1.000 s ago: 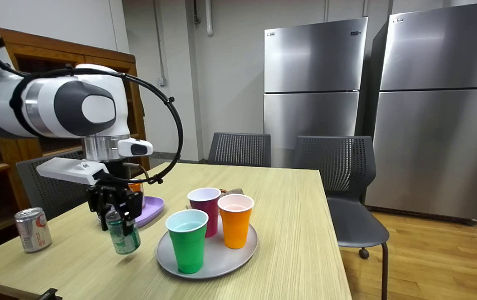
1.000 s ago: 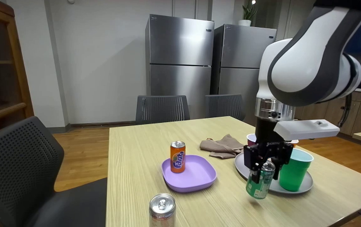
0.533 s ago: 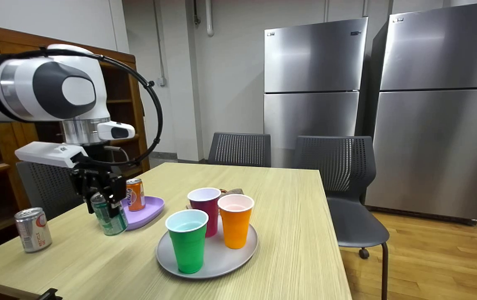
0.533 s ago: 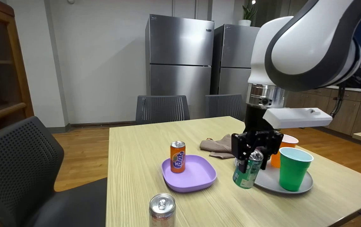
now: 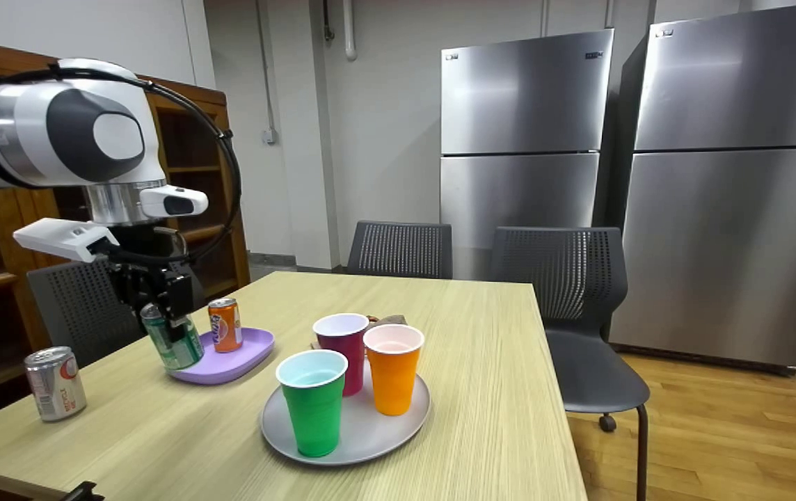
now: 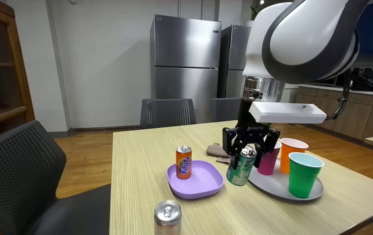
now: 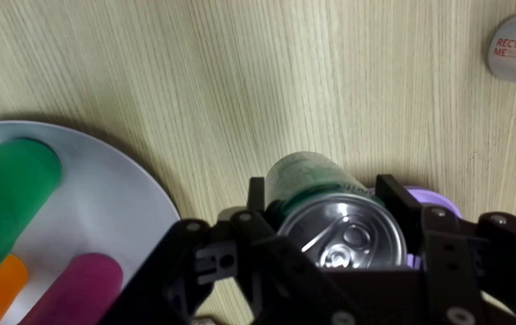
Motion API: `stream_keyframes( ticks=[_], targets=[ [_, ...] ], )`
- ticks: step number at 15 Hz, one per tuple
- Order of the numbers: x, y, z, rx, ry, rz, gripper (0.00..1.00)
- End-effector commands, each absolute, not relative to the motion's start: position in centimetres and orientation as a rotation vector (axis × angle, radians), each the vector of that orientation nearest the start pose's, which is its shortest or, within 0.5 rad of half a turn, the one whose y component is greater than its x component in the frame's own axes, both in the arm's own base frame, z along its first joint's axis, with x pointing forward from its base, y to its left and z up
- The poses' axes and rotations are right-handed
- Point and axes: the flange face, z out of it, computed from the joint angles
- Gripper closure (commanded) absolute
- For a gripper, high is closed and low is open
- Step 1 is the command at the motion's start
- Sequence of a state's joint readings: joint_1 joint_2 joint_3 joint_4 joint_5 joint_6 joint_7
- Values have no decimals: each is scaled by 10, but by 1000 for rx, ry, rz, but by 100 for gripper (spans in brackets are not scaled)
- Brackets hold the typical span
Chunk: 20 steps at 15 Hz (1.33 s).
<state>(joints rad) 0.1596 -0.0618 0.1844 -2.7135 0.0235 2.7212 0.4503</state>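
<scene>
A green soda can [image 6: 241, 169] is clasped between the fingers of my gripper [image 6: 245, 162], which is shut on its upper sides. In both exterior views the can [image 5: 174, 344] leans at a tilt and appears to hang above the table. Its silver lid and pull tab face the camera in the wrist view, where the green can [image 7: 303, 174] fills the gap between the fingers. Close beside it lies a purple plate [image 6: 194, 184], partly hidden behind the can and gripper in the wrist view. An orange Fanta can [image 6: 184, 163] stands upright on that plate.
A grey plate [image 5: 370, 449] carries a green cup [image 5: 314, 410], a magenta cup [image 5: 348, 369] and an orange cup [image 5: 394, 383]. A silver can [image 5: 55, 384] stands near the table's edge. A brown cloth [image 6: 217, 150] lies further back. Dark chairs [image 6: 168, 112] surround the table.
The arm has carried the green can leftward and higher in both exterior views, away from the grey plate and nearer the purple one. The grip has stayed the same.
</scene>
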Motion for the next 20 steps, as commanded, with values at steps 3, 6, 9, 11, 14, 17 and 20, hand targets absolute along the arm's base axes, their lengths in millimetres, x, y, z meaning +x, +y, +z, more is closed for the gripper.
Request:
stream_keyframes(
  ticks=[3,6,9,11,14,17,20],
  targets=[
    [423,157,257,-3126,309,-102,62],
    [445,159,250,-3138,335,-82,62],
    [470,156,241,-3144,365,-63,62],
    [487,152,234,-3143,389,-38,62],
    [506,150,224,-3143,417,-15,62],
    [521,150,213,-3148,429,15,62],
    [532,153,204,-3155,431,37,62]
  ],
)
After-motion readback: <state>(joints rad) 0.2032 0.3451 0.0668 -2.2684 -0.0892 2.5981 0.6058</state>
